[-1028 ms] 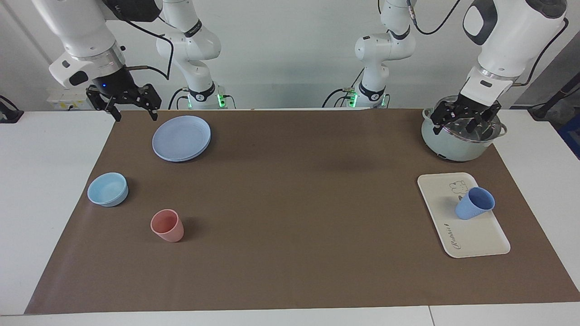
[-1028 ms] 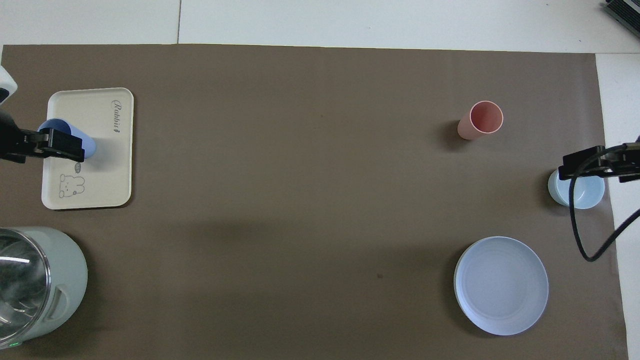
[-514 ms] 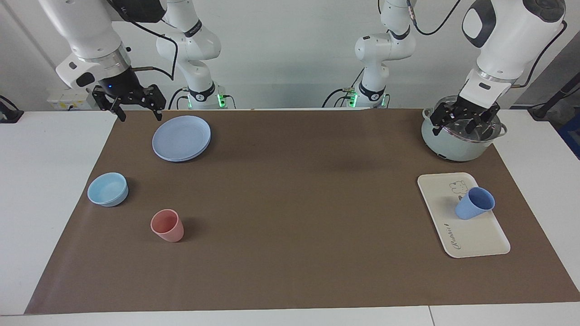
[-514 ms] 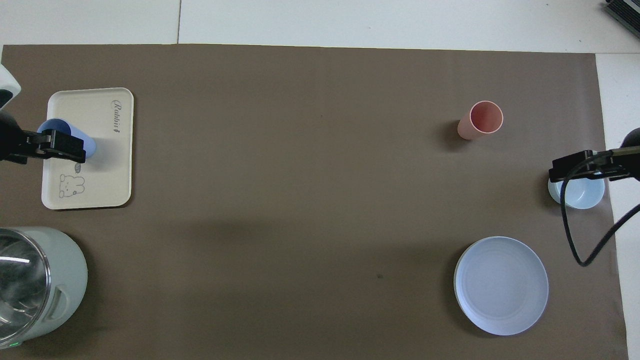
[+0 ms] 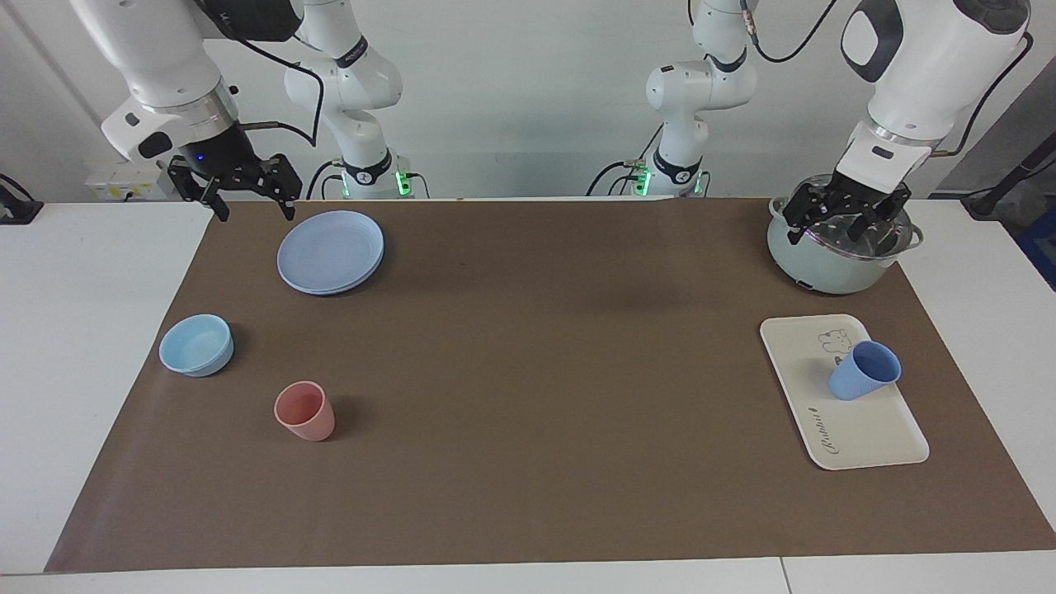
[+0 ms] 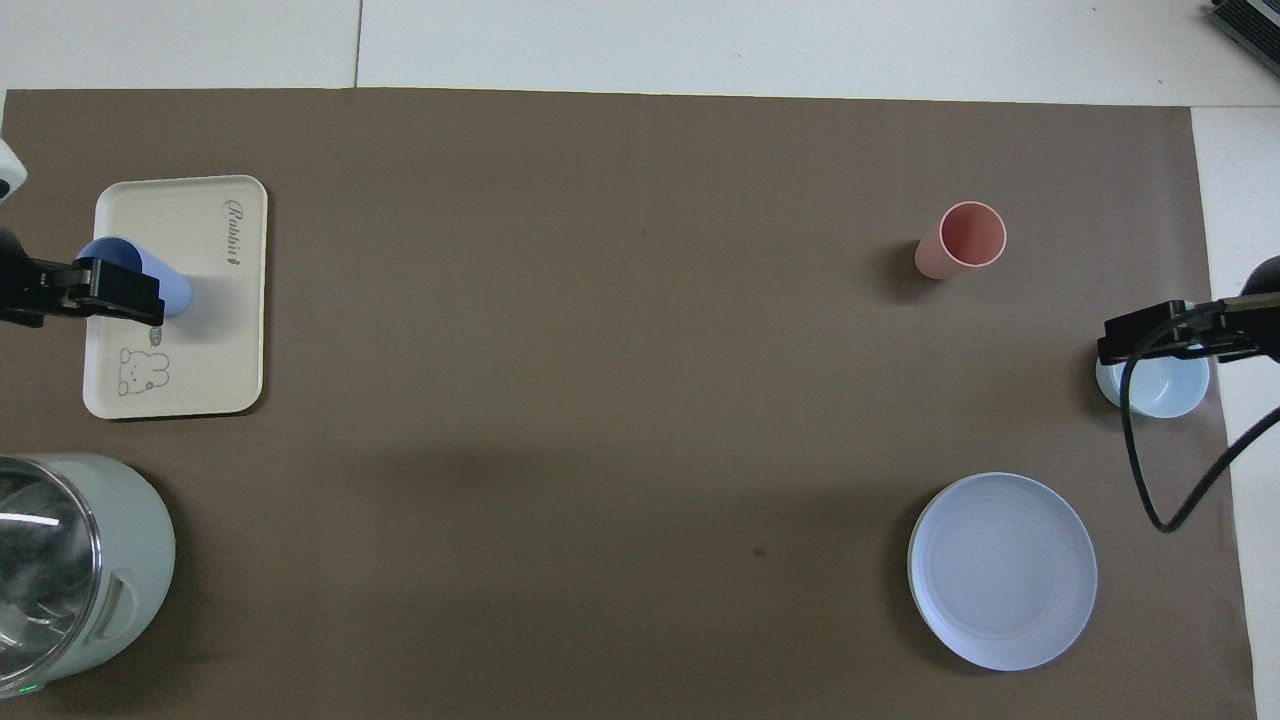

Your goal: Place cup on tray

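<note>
— At the right arm's end of the table [image 5: 528, 528], what is seen?

— The right tool [image 5: 244, 191] is held in the air high over the mat, near the light-blue bowl, with its fingers spread and nothing between them. Farther from the robots than the round blue plate, the bowl [image 5: 196, 345] is set, and farther still, toward the middle, a pink cup [image 5: 305, 410] is stood upright.

— And the brown mat?

— The mat [image 5: 544, 396] is laid across the table, and every dish is placed on it. Its middle stretch is seen bare.

— What is found toward the left arm's end?

— The tray [image 5: 858, 429] is laid flat there, with a cartoon animal printed at the end nearer the robots and cursive lettering at the other. The blue cup [image 5: 862, 371] is stood on the tray, mouth up, close to the animal print. Nearer to the robots than the tray, a pale green pot [image 5: 833, 264] with a glass lid is set.

— And the left tool?

— The left tool [image 5: 843, 216] is held high above the cup. Its fingers are seen parted, with nothing gripped.
</note>
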Motion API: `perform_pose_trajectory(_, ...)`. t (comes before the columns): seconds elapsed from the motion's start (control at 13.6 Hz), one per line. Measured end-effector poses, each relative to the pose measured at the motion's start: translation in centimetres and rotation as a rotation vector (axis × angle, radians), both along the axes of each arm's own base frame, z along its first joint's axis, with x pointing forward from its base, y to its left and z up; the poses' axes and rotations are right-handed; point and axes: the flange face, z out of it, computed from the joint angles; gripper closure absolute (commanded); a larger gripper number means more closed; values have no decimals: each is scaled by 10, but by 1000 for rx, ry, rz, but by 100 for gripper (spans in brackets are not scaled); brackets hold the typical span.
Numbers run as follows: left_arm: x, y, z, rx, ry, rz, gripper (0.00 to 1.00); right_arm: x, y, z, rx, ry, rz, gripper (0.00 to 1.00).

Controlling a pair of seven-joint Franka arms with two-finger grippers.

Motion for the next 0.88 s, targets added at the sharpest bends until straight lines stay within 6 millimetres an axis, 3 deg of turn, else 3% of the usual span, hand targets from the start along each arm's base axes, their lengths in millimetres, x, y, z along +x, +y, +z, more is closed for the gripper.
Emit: perform_pose_trajectory(0.88, -4, -1, 6, 1, -3, -1, 0, 0, 0, -1, 0, 2, -1, 0)
